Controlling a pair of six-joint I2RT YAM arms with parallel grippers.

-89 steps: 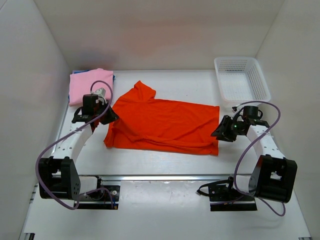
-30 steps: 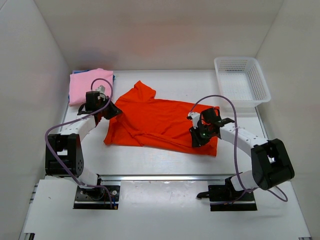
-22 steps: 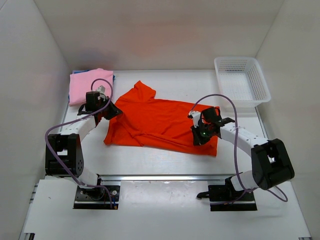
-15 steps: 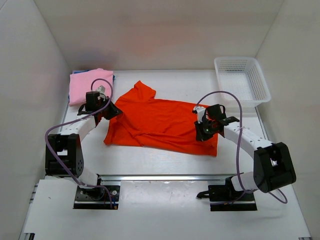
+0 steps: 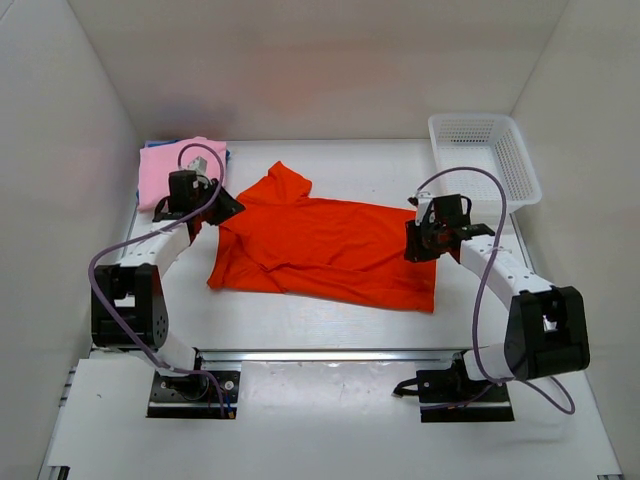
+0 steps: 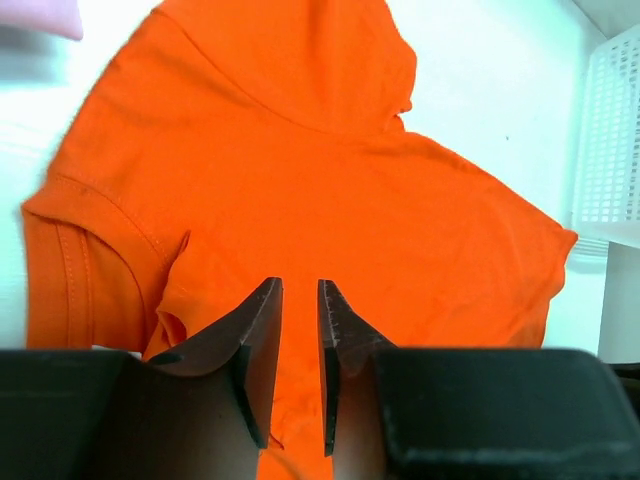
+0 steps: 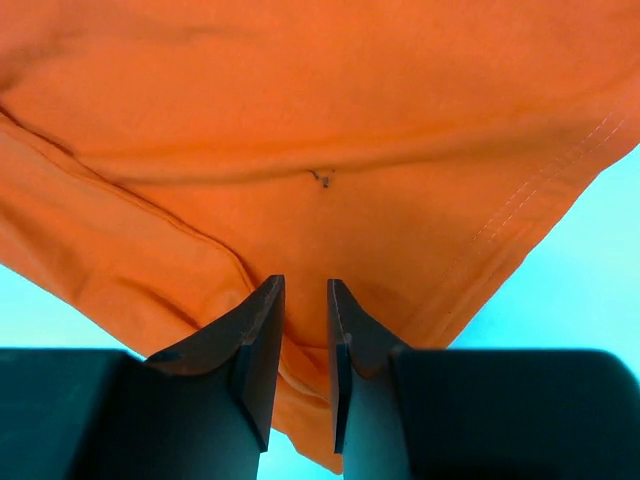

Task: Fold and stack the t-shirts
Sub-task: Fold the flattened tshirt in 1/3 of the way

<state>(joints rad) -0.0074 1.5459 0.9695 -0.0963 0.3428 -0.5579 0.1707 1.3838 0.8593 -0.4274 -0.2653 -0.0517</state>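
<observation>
L hand (image 6: 298,295) & R hand (image 7: 304,292) barely open over orange t-shirt (image 5: 330,250).

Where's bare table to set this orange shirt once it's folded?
Best: the far strip of table between the pink shirt and the basket, beyond the orange shirt. Another bare strip lies along its near hem. Crowded at both shirt ends, where the left hand and right hand are.
</observation>
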